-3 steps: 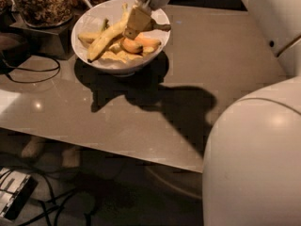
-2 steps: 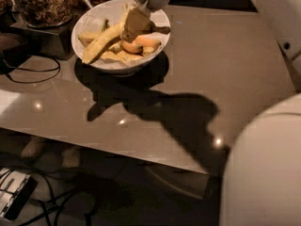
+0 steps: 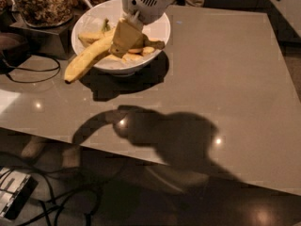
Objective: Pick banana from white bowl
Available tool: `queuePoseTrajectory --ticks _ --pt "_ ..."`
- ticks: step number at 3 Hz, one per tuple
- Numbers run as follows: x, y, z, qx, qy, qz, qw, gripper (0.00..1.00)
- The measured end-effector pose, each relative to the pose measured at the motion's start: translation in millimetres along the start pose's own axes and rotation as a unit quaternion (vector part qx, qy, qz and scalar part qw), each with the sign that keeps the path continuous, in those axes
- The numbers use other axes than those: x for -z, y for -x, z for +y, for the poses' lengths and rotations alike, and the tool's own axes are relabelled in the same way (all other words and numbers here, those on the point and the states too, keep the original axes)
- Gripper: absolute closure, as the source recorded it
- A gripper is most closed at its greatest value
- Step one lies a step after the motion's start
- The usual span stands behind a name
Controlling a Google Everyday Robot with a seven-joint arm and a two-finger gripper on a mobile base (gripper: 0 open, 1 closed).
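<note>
Several stubby bananas (image 3: pixel 135 56) crowd the white bowl (image 3: pixel 162 29); tool (image 3: pixel 124 39) (over it) clamps the banana (image 3: pixel 87 60); granola jar (image 3: pixel 42 4) stands nearby.

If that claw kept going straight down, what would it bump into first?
The gripper points down into the white bowl and already holds the long banana, so the other fruit there comes first, though depth is unclear.

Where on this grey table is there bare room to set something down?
The grey tabletop is bare right of the large white bowl and along the near edge. Crowded at far left: the robot's gripper above the bowl holds the long yellow banana, which overhangs the rim, beside the glass granola jar and black cable.
</note>
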State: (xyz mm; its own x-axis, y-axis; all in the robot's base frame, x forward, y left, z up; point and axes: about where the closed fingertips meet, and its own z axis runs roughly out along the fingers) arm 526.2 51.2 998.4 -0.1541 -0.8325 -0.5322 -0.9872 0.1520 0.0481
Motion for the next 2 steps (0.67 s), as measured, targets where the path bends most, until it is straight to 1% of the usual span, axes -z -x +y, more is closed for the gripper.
queuePoseTrajectory --ticks 1,2 --pt "-10.1 6.3 19.9 0.011 0.016 -0.012 0.9997 1.0" --pt "-11.5 6.3 20.7 0.012 0.017 -0.012 0.9997 1.0"
